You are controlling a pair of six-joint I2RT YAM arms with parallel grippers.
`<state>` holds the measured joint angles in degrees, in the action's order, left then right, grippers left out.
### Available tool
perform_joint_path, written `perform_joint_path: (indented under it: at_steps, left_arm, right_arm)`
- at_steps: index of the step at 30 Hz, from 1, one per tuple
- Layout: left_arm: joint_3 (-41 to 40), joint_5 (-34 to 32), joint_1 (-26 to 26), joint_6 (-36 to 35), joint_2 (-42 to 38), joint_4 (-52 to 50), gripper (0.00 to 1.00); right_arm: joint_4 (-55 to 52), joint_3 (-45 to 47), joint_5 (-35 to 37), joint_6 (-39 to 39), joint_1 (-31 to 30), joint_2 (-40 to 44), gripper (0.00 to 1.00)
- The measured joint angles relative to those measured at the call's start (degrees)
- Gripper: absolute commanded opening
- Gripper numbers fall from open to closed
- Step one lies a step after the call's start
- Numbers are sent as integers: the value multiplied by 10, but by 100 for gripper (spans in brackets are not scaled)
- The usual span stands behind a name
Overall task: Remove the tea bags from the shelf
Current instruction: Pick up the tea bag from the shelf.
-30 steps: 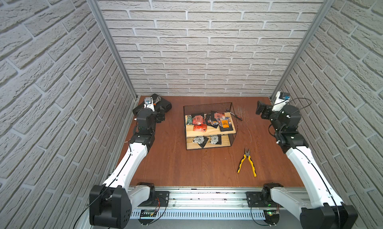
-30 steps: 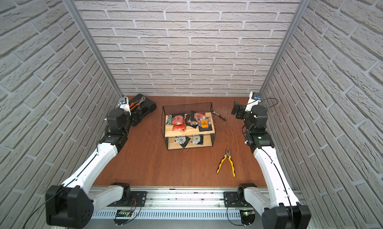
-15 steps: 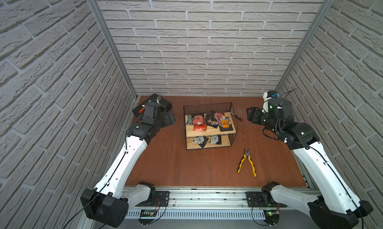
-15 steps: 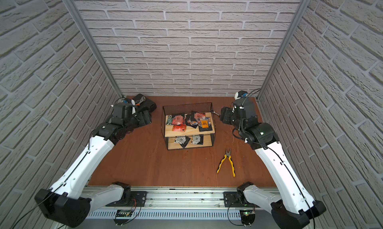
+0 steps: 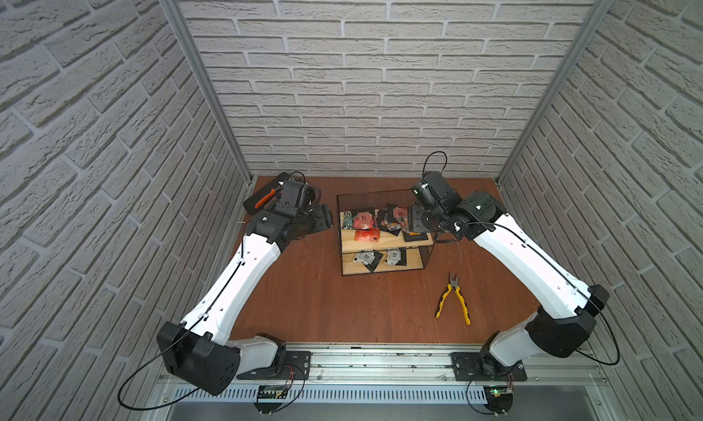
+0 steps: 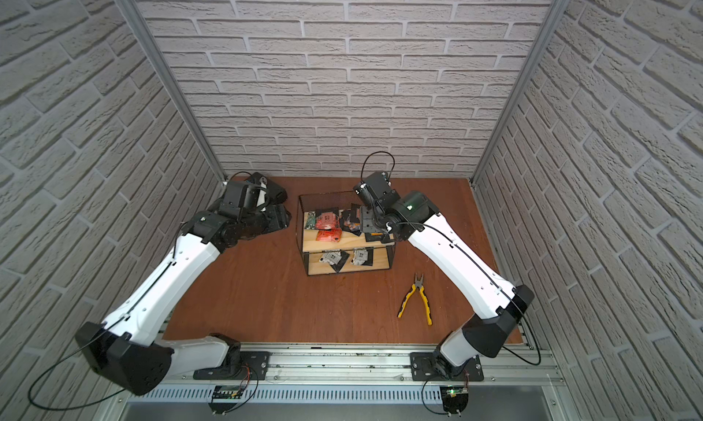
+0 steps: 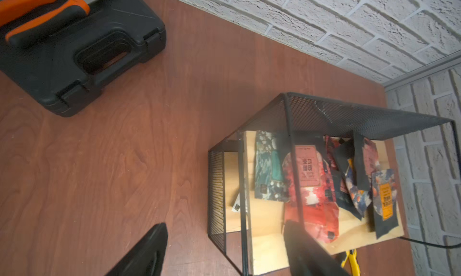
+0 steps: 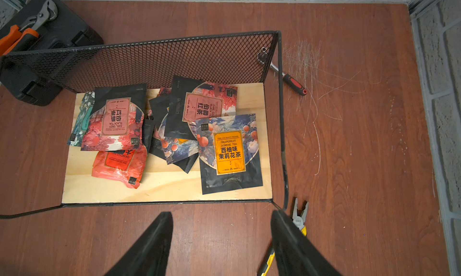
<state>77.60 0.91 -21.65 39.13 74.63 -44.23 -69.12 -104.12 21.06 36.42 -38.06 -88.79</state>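
Observation:
The shelf (image 5: 395,242) (image 6: 353,244) stands mid-table, with two pine boards in a black mesh frame (image 8: 149,60). Several tea bags lie overlapping on its upper board: a red one (image 5: 367,234) (image 8: 118,165), a black one with an orange label (image 8: 229,152), a pink-labelled one (image 7: 308,167) and a green one (image 7: 265,167). Two white-grey tea bags (image 5: 365,256) (image 5: 395,256) lie on the lower board. My left gripper (image 5: 323,217) (image 7: 225,224) hangs open beside the shelf's left end, holding nothing. Over the shelf's right end my right gripper (image 5: 418,219) (image 8: 221,213) is open and empty, hiding part of that end in both top views.
A black tool case (image 5: 266,198) (image 7: 74,50) carrying orange-handled pliers (image 7: 37,15) sits at the back left, just behind my left wrist. Yellow-handled pliers (image 5: 454,299) (image 6: 416,299) lie on the table right of the shelf. A ratchet (image 8: 284,72) lies by the shelf's back right corner. Brick walls close three sides.
Both arms have swung in from the back corners toward the shelf, the left to its left end and the right over its right end. The tea bags have not moved.

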Motion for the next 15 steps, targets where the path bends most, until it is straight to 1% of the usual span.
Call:
perform_joint_path:
  at_steps: [3,6,10,15]
  left_arm:
    - [31,27,1,7,25,-3,69]
    - [53,50,1,17,40,-3,63]
    - [58,74,1,23,45,-3,55]
    - [58,91,1,30,64,-3,50]
  right_arm:
    - [-10,-17,-8,7,0,-9,68]
    - [-12,-33,-15,11,0,-17,68]
    - [-15,-35,-25,19,0,-31,67]
    - [-19,-36,-35,25,0,-51,65]
